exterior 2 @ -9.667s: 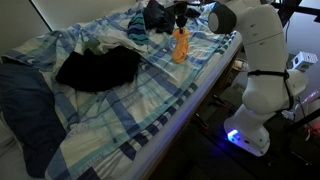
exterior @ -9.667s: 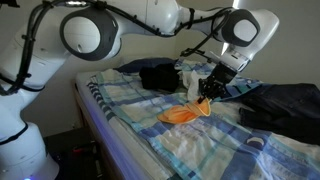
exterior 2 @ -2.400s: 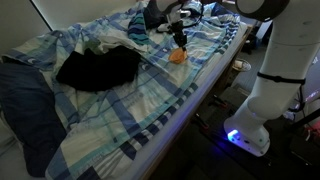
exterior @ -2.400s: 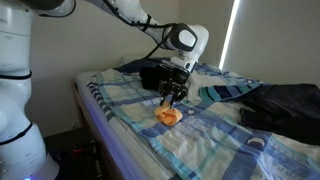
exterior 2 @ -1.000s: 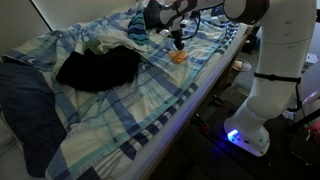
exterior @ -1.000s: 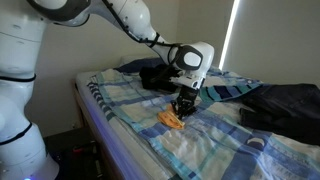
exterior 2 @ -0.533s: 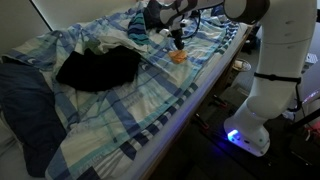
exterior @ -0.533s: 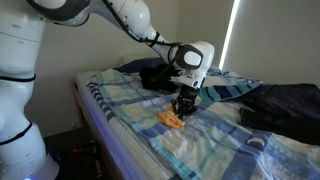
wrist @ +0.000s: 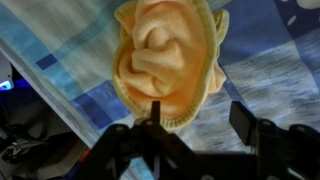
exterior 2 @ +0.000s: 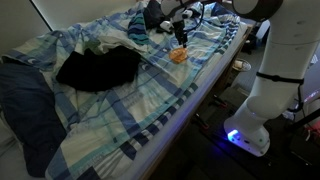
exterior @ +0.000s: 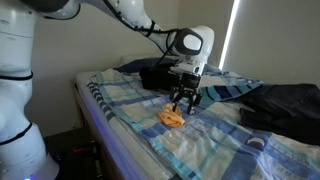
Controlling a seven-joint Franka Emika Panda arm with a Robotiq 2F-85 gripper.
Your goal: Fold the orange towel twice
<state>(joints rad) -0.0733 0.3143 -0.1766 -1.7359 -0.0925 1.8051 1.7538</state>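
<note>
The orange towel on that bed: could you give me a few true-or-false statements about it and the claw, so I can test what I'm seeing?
1. The orange towel lies on the plaid bed sheet. True.
2. The claw is gripping the towel. False: it hangs open just above the towel, with nothing between its fingers.
3. The towel is spread out flat. False: the wrist view shows it gathered into a small, rumpled bundle.
4. A heap of dark clothes lies on the bed, apart from the towel. True.
5. The towel has slipped to the floor. False: it is on the bed, below the claw.
</note>
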